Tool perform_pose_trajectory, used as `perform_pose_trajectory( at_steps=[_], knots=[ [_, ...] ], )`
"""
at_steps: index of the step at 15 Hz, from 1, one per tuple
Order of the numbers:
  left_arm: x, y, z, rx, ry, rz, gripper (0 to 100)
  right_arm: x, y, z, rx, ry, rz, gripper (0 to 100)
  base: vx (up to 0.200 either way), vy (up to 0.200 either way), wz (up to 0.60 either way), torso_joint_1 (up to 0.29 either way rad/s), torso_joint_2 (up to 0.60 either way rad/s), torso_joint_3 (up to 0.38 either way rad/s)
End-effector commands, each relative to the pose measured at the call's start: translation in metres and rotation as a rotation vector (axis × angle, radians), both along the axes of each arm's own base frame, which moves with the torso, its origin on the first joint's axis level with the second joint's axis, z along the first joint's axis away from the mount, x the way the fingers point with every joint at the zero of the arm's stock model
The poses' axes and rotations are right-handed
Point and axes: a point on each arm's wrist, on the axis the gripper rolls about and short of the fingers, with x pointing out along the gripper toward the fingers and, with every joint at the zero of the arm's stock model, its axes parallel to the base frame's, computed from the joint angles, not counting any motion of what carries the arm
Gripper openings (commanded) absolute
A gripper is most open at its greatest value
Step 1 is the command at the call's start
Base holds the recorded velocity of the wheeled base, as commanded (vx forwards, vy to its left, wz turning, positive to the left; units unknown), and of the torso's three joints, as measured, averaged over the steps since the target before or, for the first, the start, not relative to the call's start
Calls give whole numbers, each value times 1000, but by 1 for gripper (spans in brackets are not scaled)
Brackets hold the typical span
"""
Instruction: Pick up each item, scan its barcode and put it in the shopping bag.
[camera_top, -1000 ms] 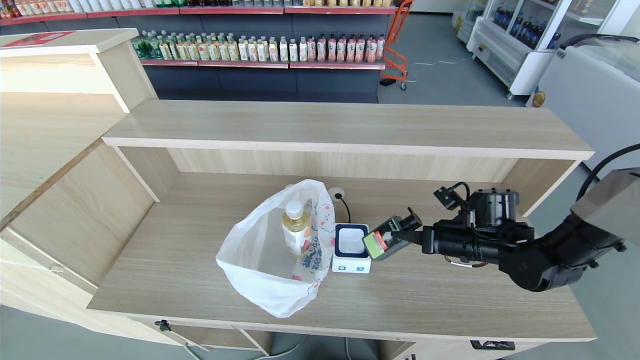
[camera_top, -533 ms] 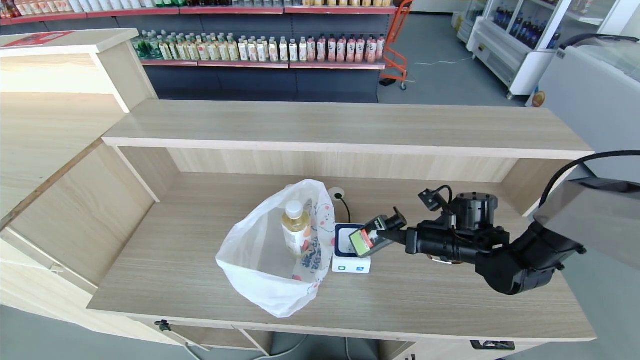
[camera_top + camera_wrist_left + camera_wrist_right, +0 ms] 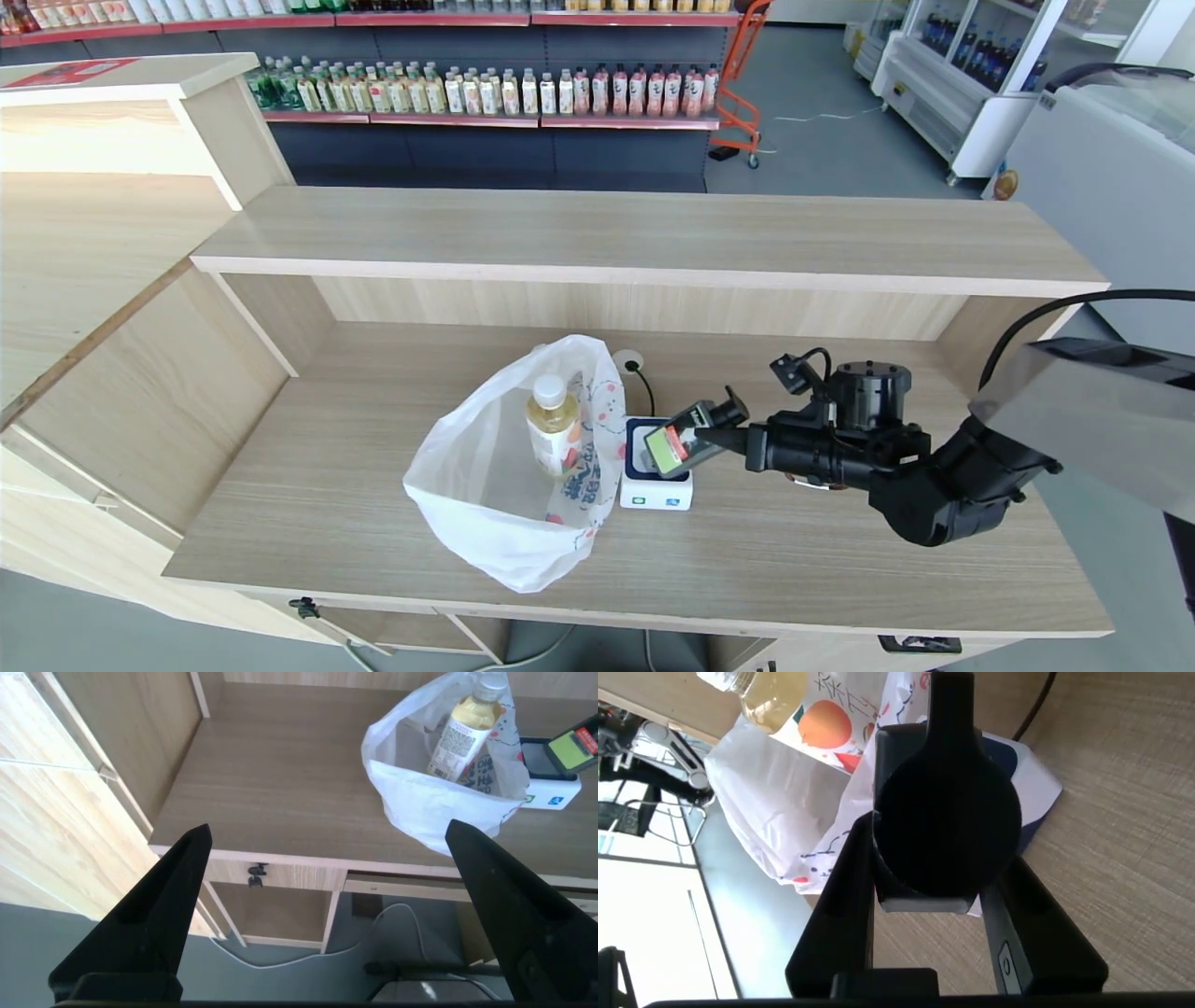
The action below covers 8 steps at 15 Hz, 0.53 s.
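One item [image 3: 670,448], small and grey with a green-and-red end face, is clamped in the right pincer [image 3: 698,435]. It hangs tilted just above the window of the scanner [image 3: 655,498] on the surface [image 3: 794,569]. In the right wrist view, both fingers press against the item's sides.

Judged by its form, the item is rigid and light. Its smooth walls may slip, so hold it across the middle of the body and leave the coded face uncovered.

The shopping bag [image 3: 485,523] stands just beside the scanner, mouth open, with one bottle [image 3: 551,425] upright inside. Its film looks thin and soft and will likely fold on contact, so enter from above.

The left pincer [image 3: 327,840] is spread wide and empty, out past the surface's near edge.

Labels: the bottle carries a pale printed wrap; the shopping bag carries fruit motifs and dark characters. No print is legible.
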Motion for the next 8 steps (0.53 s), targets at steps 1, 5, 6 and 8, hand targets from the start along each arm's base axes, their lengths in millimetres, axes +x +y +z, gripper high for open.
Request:
perform_pose_trajectory(
  at_steps=[1, 5, 6, 8],
  knots=[
    [0, 0, 0, 0, 0, 1, 100, 1, 0, 3, 3, -8, 2, 0, 0, 0, 0, 0, 0, 0],
    [0, 0, 0, 0, 0, 1, 100, -26, -7, 51, 36, -101, -6, 0, 0, 0, 0, 0, 0, 0],
    [0, 0, 0, 0, 0, 1, 100, -32, -9, 59, 35, -129, -9, 0, 0, 0, 0, 0, 0, 0],
    [0, 0, 0, 0, 0, 1, 100, -63, -33, 87, -88, -402, -66, 0, 0, 0, 0, 0, 0, 0]
  ],
)
